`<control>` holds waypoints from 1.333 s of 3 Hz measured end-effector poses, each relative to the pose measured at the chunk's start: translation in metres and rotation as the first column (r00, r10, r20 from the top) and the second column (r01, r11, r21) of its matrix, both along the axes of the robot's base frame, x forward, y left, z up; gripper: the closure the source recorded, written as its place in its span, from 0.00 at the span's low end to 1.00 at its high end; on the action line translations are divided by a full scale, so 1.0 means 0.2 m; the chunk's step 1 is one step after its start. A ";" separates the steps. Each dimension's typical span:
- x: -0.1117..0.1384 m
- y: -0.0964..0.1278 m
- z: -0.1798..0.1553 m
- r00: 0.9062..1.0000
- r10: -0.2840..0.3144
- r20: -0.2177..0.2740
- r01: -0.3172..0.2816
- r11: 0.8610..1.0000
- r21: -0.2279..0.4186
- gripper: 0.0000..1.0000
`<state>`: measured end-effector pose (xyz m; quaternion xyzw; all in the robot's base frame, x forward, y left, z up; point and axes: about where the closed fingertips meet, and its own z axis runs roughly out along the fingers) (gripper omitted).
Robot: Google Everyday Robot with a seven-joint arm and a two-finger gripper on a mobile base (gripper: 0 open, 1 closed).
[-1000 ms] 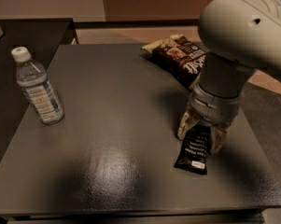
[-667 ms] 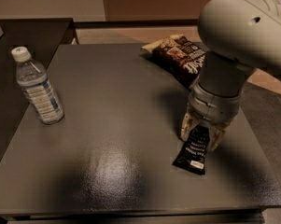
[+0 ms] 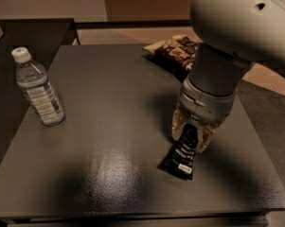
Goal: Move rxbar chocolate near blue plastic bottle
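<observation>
The rxbar chocolate, a flat black wrapper with white lettering, is at the right front of the dark table. Its upper end sits between my fingers and its lower end points toward the front edge. My gripper comes down from above and is shut on the bar's upper end. The blue plastic bottle, clear with a white cap and pale label, stands upright at the table's left side, far from the bar.
A brown-and-cream chip bag lies at the table's back right, just behind my arm. A lower dark surface sits beyond the back left corner. The table's front edge is close below the bar.
My gripper has shifted a little to the left, and the rxbar chocolate has moved left with it. The bottle and chip bag have not moved.
</observation>
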<state>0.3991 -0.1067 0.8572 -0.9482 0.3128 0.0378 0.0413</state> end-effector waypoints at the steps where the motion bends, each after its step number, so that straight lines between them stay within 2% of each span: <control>1: -0.02 0.12 0.04 0.999 -0.027 0.036 0.027 1.000 0.013 1.00; 2: -0.01 0.28 0.05 0.998 -0.031 0.059 0.030 0.999 0.026 1.00; 4: 0.14 0.62 0.05 0.995 -0.055 0.086 0.049 0.996 0.074 1.00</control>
